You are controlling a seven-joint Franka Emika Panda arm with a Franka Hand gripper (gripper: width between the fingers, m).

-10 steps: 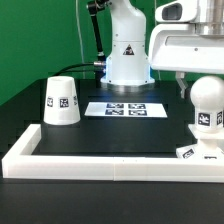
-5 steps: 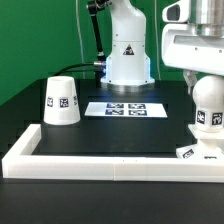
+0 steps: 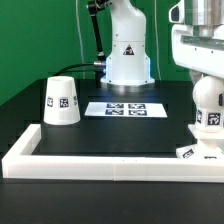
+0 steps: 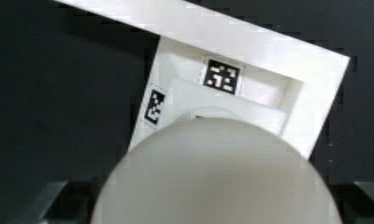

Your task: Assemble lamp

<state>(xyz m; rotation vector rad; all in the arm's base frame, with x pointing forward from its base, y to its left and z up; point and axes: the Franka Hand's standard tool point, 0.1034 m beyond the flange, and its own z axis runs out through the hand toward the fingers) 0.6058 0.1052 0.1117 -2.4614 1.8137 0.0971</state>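
Note:
The round white bulb [image 3: 208, 104] stands upright at the exterior view's right, on the small flat base [image 3: 187, 152], whose tagged edge shows beside the border rail. My gripper [image 3: 204, 80] is right above the bulb, its fingers reaching down around the top. In the wrist view the bulb [image 4: 216, 170] fills the space between my fingers [image 4: 56, 203], and a dark finger pad presses on each side, so the jaws are closed on it. The base [image 4: 219, 85] with two tags lies beyond it. The tapered shade [image 3: 62, 100] stands apart at the exterior view's left.
The marker board [image 3: 127, 108] lies mid-table in front of the arm's white pedestal [image 3: 127, 55]. The long white border rail [image 3: 110, 162] runs along the front and up the left side, and its corner shows in the wrist view [image 4: 273, 35].
My gripper has turned in place and still sits centred over the bulb. The bulb has turned with it; the base and shade have not moved.

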